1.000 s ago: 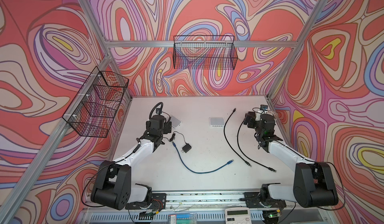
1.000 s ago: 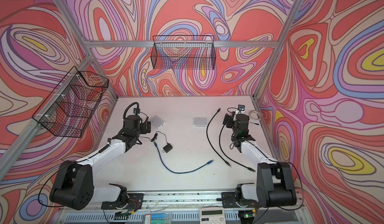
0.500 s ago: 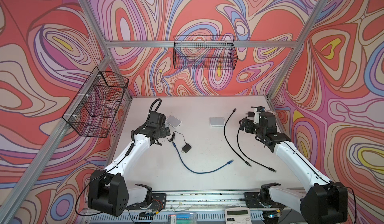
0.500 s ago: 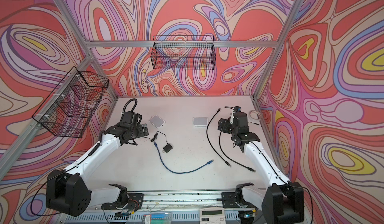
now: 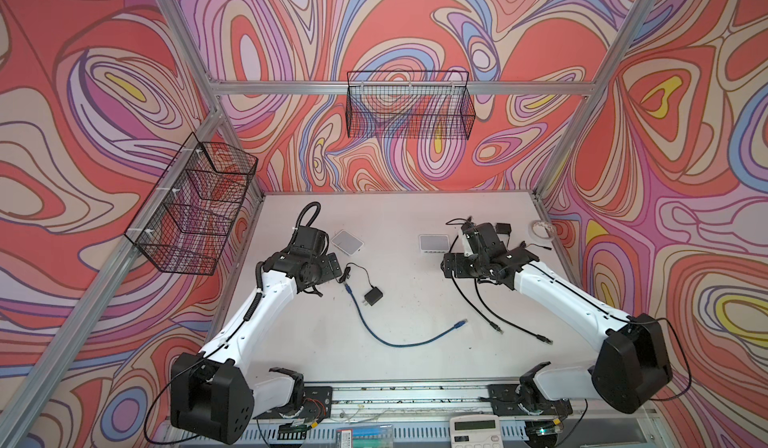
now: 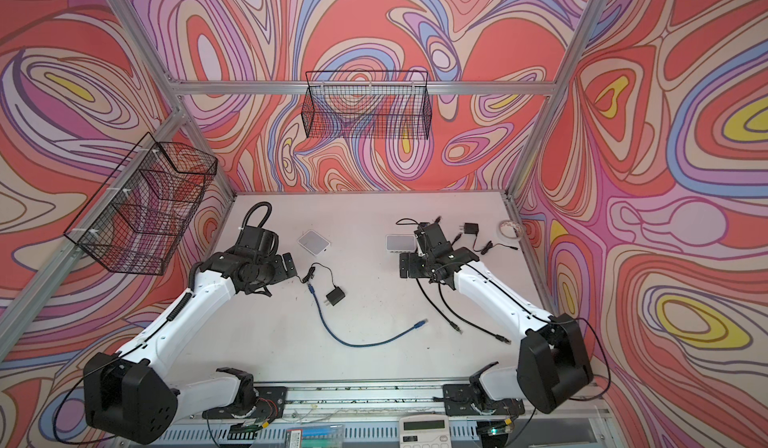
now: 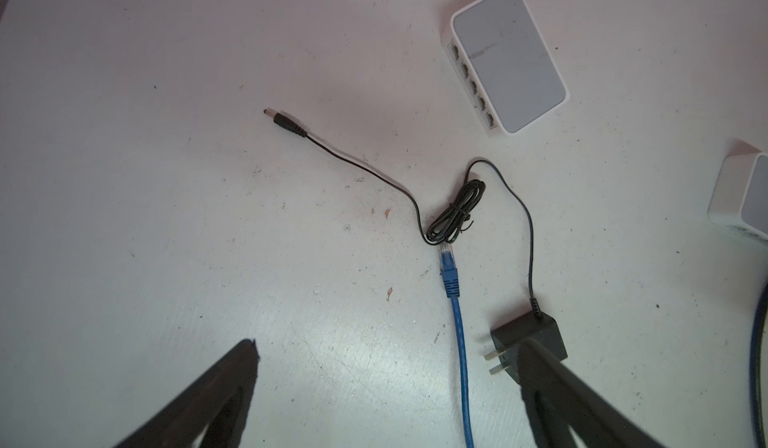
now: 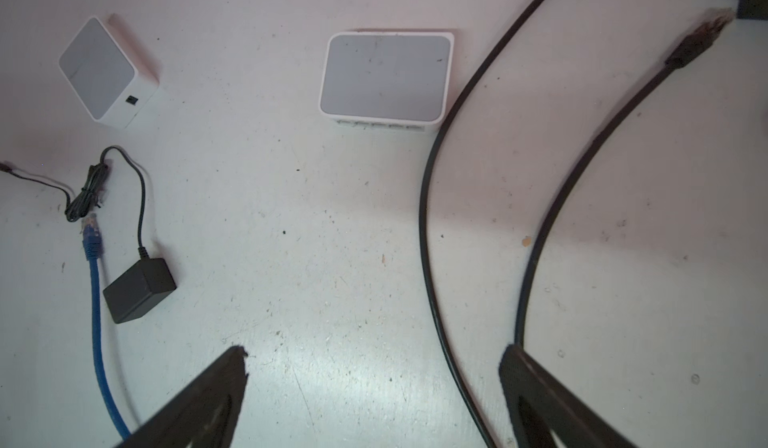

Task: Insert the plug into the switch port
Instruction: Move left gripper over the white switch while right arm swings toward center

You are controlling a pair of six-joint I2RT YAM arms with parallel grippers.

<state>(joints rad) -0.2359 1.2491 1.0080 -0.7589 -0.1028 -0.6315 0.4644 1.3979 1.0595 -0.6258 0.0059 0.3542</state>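
Left gripper (image 7: 388, 344) and right gripper (image 8: 374, 351) hang wide open above the table (image 7: 166, 197), holding nothing. Blue plug (image 7: 449, 273) lies flat on it, just beside a coiled black cord (image 7: 455, 213), near the adapter (image 7: 523, 327), apart from the switch (image 7: 509, 57).

Both end effectors (image 7: 388, 344) (image 8: 374, 349) aloft; jaws wide

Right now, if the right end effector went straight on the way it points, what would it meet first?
Probably bare table, then the white switch, ports facing the open right end effector; the black cable runs beside that line. Depth unclear.
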